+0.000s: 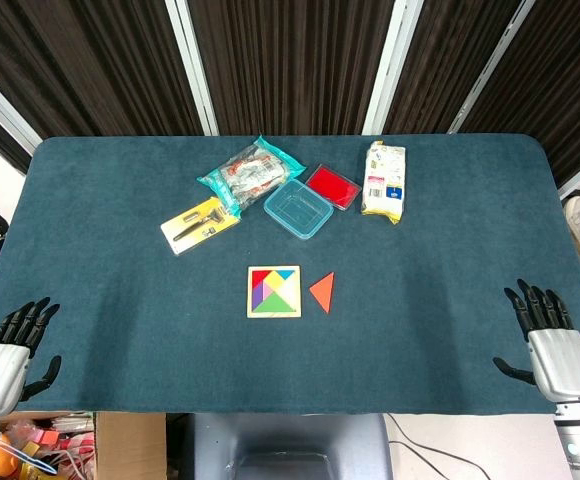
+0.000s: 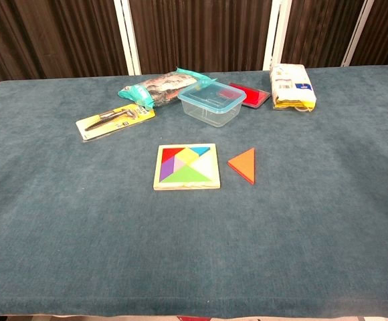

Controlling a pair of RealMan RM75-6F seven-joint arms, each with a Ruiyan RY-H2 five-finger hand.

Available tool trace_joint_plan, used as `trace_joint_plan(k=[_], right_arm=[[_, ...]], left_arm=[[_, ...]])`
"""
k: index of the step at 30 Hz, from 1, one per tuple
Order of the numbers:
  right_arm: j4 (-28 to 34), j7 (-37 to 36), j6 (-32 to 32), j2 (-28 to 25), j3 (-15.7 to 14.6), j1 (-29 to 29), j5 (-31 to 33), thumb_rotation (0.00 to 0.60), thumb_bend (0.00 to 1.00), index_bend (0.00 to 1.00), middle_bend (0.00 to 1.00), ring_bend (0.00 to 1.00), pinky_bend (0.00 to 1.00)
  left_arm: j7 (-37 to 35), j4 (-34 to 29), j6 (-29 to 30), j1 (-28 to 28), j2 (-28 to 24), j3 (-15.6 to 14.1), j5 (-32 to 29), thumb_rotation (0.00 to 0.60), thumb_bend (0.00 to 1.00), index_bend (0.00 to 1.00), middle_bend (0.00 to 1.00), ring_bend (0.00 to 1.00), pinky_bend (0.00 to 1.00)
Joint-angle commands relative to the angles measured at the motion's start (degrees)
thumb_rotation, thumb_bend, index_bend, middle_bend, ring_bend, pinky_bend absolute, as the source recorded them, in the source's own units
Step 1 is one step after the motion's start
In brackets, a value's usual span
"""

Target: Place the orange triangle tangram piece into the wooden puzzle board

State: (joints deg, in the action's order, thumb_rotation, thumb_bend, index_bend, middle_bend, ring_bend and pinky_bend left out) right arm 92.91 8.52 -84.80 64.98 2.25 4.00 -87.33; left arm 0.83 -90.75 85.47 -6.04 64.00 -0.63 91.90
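While both hands are hovering above the near corners of the surface (image 1: 120, 300), neither is holding anything. The left hand (image 1: 8, 355) is raised above the near left edge with its dark fingers (image 1: 32, 316) spread and pointing away from the robot, and the right hand (image 1: 548, 345) is mirroring it at the near right edge, its fingers apart as well. Both are showing only in the head view.

Well apart from both hands, near the middle of the blue cloth, the orange triangle tangram piece (image 1: 323, 291) is lying flat on the surface, just beside the right edge of the wooden puzzle board (image 1: 273, 291) but not touching it. The board is already holding several colored pieces, with a bare wooden patch showing along its right side in the chest view.

Farther back, a clear plastic container (image 1: 298, 209) is sitting beside a red flat box (image 1: 333, 186). A teal snack bag (image 1: 249, 174) is lying to the left of the container, a yellow tool card (image 1: 200, 224) is lying nearer the left, and a white and yellow packet (image 1: 385, 180) is lying to the right.
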Motion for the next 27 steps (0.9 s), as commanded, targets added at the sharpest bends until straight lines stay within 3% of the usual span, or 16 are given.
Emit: trace_joint_plan(k=[1, 7, 12, 20, 27], right_arm=[[0.0, 0.1, 0.1, 0.0, 0.0, 0.0, 0.0, 0.6, 0.18, 0.0, 0.0, 0.0, 0.0], [-0.5, 0.3, 0.3, 0.6, 0.3, 0.8, -1.0, 0.6, 0.18, 0.0, 0.0, 0.0, 0.0], [-0.6, 3.8, 3.8, 1.0, 1.9, 5.2, -3.3, 0.6, 0.18, 0.0, 0.0, 0.0, 0.0], [2.9, 12.9, 21.7, 0.5, 9.4, 20.6, 1.2, 0.6, 0.18, 0.09, 0.0, 0.0, 0.0], [-1.8, 16.7, 33.4, 5.5, 11.9, 31.4, 5.6, 0.6, 0.18, 0.16, 0.0, 0.0, 0.0]], left_arm=[[-0.1, -0.1, 0.0, 0.0, -0.1, 0.1, -0.1, 0.6, 0.46, 0.0, 0.02, 0.0, 0.12], [-1.1, -0.1, 0.2, 0.0, -0.4, 0.1, -0.1, 0.6, 0.46, 0.0, 0.01, 0.0, 0.12], [-1.6, 0.2, -0.1, -0.1, -0.3, 0.0, -0.2, 0.6, 0.46, 0.0, 0.01, 0.0, 0.12], [-1.4, 0.9, -0.5, -0.7, 0.3, 0.4, -0.1, 0.6, 0.46, 0.0, 0.01, 0.0, 0.12], [-3.2, 1.7, -0.4, -0.8, 0.2, 0.4, -0.1, 0.6, 0.46, 0.0, 0.01, 0.0, 0.12]])
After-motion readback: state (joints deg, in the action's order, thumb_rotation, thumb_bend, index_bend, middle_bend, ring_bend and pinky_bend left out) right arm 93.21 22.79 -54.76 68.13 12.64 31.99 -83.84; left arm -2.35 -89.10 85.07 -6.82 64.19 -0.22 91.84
